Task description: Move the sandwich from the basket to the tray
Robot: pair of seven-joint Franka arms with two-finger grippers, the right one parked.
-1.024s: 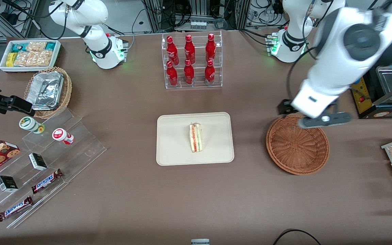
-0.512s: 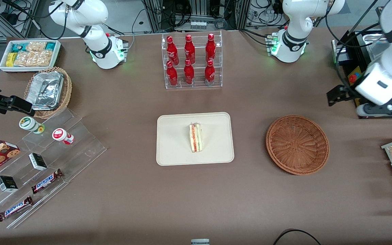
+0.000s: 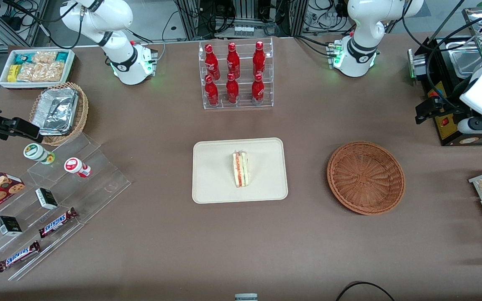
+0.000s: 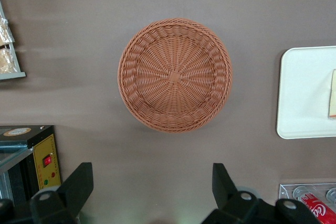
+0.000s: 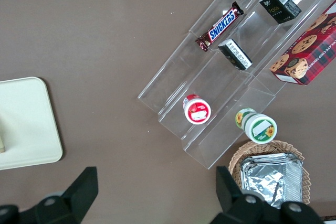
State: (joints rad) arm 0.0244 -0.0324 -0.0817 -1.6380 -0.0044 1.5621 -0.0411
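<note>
The sandwich [image 3: 240, 169] lay on its side near the middle of the tray [image 3: 211, 184], its red-orange and green filling layers facing up; as judged from this layout, the transfer was complete. The basket [image 3: 365, 177] stood empty on the brown table, well apart from the tray, toward the working arm's end. The gripper [image 4: 152, 187] hung high above the table, farther from the front camera than the basket, with its jaws spread wide and nothing between them. The position read as a retreat clear of the work area, which left both tray and basket unobstructed.

Legible markings: two bars labelled "SNICKERS" [image 3: 57, 221] rested on the clear stepped display toward the parked arm's end, placed label-up so that the brand faced the viewer. The red bottles [image 3: 232, 73] stood upright in a clear rack, farther from the front camera than the tray; their white script was too small to read
</note>
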